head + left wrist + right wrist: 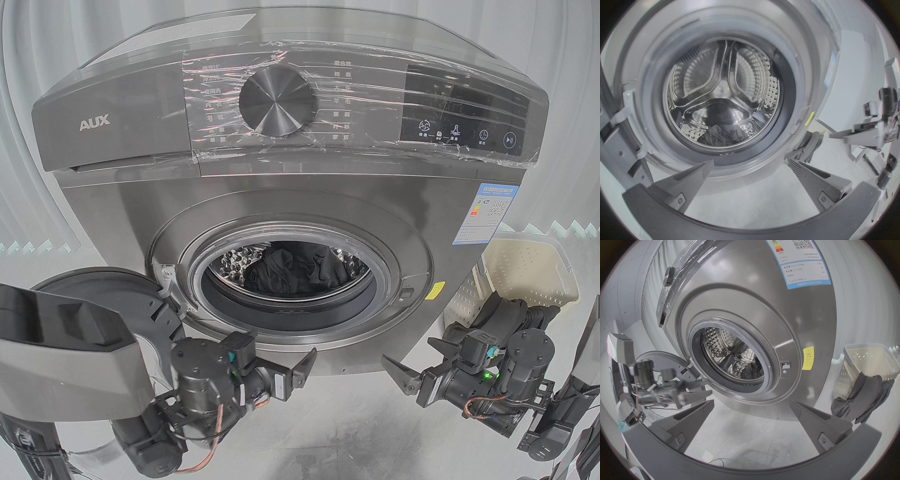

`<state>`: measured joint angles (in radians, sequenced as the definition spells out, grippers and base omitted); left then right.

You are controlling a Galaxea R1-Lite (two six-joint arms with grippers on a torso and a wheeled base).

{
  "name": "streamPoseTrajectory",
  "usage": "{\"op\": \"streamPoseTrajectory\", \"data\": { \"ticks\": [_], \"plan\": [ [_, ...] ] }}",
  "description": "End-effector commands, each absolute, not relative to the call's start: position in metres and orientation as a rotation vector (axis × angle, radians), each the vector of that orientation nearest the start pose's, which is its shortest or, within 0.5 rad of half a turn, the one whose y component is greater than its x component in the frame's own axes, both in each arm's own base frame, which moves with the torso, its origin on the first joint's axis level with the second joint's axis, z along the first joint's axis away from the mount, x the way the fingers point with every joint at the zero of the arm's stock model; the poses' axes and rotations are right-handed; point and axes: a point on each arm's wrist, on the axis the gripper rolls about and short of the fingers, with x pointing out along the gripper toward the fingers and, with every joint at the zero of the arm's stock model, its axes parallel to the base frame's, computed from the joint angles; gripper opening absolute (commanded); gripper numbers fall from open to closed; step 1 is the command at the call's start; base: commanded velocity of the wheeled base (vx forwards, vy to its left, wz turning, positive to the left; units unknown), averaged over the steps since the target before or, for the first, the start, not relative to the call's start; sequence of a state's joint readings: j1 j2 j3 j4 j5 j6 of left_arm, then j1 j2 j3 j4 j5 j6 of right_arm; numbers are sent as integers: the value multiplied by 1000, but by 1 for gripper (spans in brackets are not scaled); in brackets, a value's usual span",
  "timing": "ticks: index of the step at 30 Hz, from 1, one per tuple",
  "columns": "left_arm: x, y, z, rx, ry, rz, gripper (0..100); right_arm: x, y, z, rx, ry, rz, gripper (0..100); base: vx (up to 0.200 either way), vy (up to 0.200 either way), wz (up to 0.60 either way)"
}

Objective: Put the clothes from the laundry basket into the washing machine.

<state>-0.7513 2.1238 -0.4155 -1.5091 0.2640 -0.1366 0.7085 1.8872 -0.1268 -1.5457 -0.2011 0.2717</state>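
1. Grippers, nearest to you: your left gripper (751, 165) hangs low in front of the washing machine (300, 187), below the left part of its round opening. Its jaws are spread wide and hold nothing.
2. Your right gripper (751, 405) hangs low before the washing machine's lower right corner. Its jaws are likewise released and empty. Its tips point toward the left gripper, and the two are apart.
3. Floor (350, 425): pale and smooth, it runs under both grippers up to the washing machine's base.
4. Door (106, 300): it stands swung fully open on the washing machine's left side, just behind your left arm.
5. Laundry basket (537, 262): of pale perforated plastic, it stands just beside the washing machine's right wall. One dark garment (865, 393) hangs over its rim on the side facing you and trails down the outer wall. You cannot tell whether more clothes lie inside.
6. Drum (722, 90): you see it through the opening in the washing machine's front, ringed by a grey seal (206, 294).
7. Second dark garment (294, 269): it lies crumpled on the bottom of the drum, just behind the seal and wholly inside the washing machine.
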Motion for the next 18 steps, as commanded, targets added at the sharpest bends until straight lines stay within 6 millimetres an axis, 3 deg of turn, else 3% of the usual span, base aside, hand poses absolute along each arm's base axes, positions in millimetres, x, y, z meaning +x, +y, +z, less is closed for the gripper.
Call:
{"op": "streamPoseTrajectory", "data": {
  "ticks": [1, 2, 9, 16, 18],
  "plan": [
    [172, -178, 90, -156, 177, -533, 100, 171, 132, 93, 129, 192, 428, 100, 0, 0, 0],
    [159, -167, 96, -163, 173, -532, 100, 167, 121, 100, 127, 164, 400, 100, 0, 0, 0],
    [133, -138, 104, -160, 169, -517, 100, 152, 98, 110, 118, 142, 351, 100, 0, 0, 0],
    [130, -125, 117, -169, 101, -454, 100, 134, 86, 110, 70, 242, 313, 100, 0, 0, 0],
    [130, -124, 117, -161, 97, -436, 100, 131, 84, 108, 68, 269, 288, 100, -200, 0, 0]
  ]
}}
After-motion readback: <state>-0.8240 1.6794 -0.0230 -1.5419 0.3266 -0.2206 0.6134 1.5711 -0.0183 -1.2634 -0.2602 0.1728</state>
